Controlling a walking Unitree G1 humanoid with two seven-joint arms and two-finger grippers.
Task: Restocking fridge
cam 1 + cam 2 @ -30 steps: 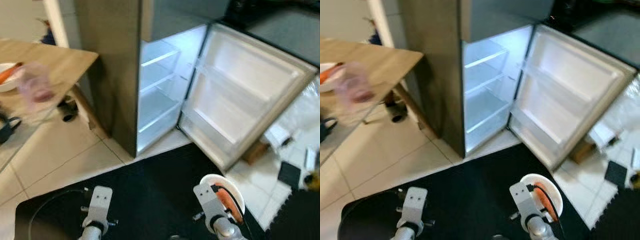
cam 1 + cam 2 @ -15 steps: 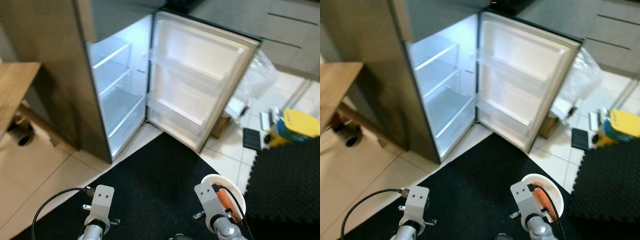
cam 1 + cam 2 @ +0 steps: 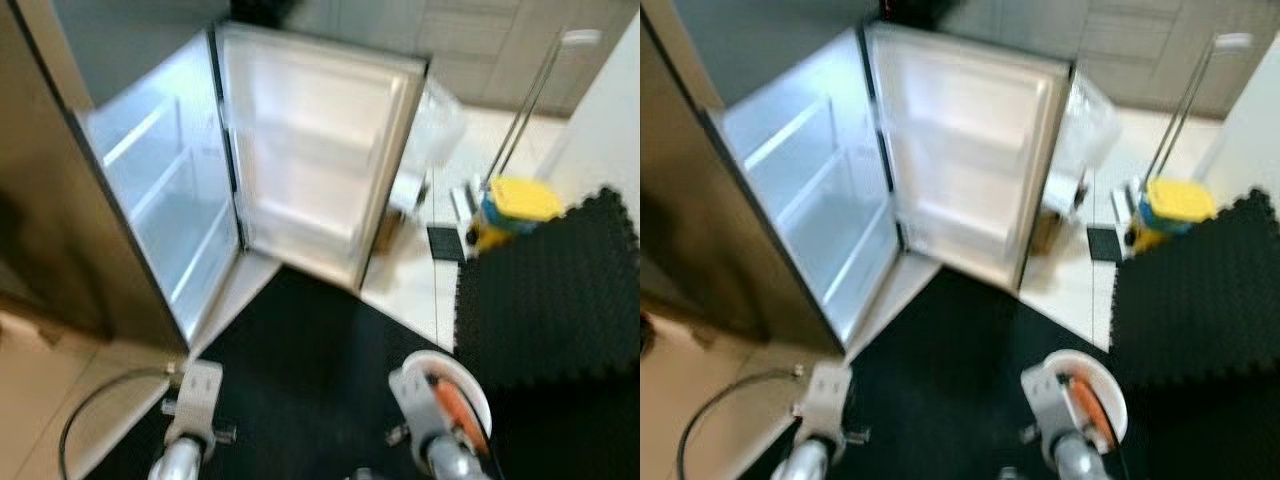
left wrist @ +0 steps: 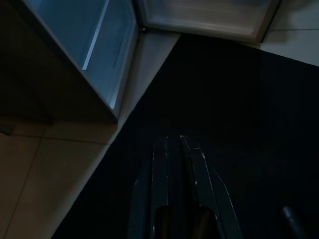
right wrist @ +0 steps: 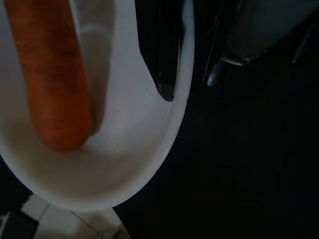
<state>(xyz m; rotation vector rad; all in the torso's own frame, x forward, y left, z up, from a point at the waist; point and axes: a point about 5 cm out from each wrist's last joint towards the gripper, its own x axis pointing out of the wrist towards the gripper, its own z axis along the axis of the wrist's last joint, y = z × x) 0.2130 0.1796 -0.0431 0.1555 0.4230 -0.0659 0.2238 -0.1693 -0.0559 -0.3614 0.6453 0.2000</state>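
Gripping the rim of a white bowl [image 3: 470, 385] with a carrot [image 5: 50, 74] lying inside, the right end effector [image 5: 167, 74] is sitting at the lower right of the head view, one black finger pressing on the bowl's inner wall. The left end effector [image 4: 174, 149] is hanging low at the lower left over the black mat [image 3: 320, 360], its fingers nearly together and holding nothing. The fridge [image 3: 150, 200] is standing open at the upper left, its door [image 3: 310, 150] swung wide.

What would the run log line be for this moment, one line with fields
phase: nearing fridge | door: open | right gripper: shut on white bowl with carrot | left gripper: shut, empty, low over black mat
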